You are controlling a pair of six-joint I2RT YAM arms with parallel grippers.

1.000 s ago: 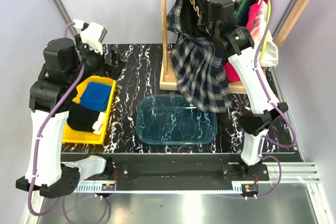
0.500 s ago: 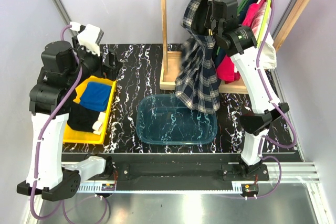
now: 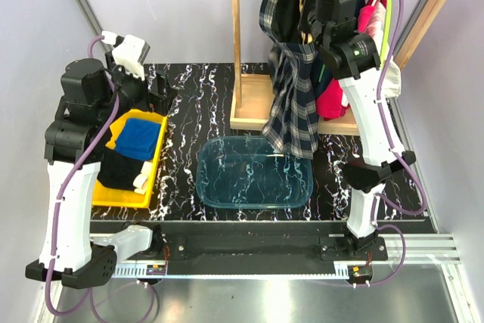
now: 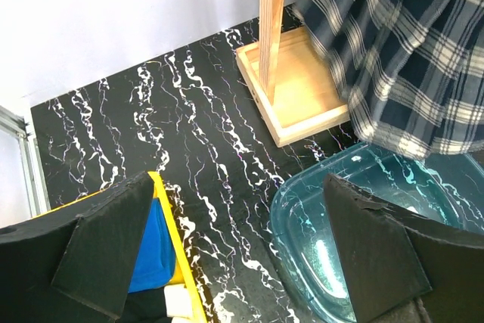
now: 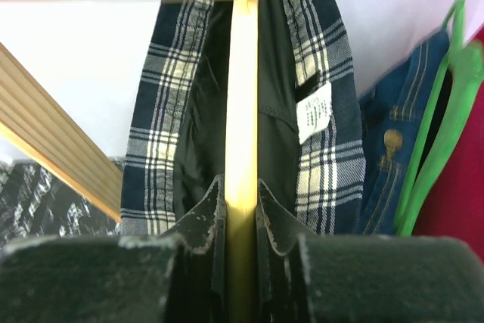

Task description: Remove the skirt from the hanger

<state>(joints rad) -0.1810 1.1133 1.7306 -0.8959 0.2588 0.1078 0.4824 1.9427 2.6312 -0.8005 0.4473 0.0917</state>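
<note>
Skirt (image 3: 291, 104) hangs from the wooden rack (image 3: 236, 35) at the back of the table, hem drooping just above the clear blue tub (image 3: 203, 179), which I'd guess is the drop spot. From the top, your right gripper (image 3: 311, 13) is up by the rail, tucked into the waistband, so you can't read its jaws there. The left gripper (image 3: 155, 85) sits well apart, near the yellow tray (image 3: 157, 158).

Left wrist view: fingers (image 4: 106, 247) spread wide with nothing between them, looking across at the hem and the tub. My guess is it's there to catch cloth.

Right wrist view: the jaws are pinched onto the cream hanger (image 5: 242, 111), seen edge-on under the rail, with the waistband draped down either side. I reckon you're lifting the hanger with the skirt still on it. The green hanger (image 5: 446, 88) beside it is untouched.
</note>
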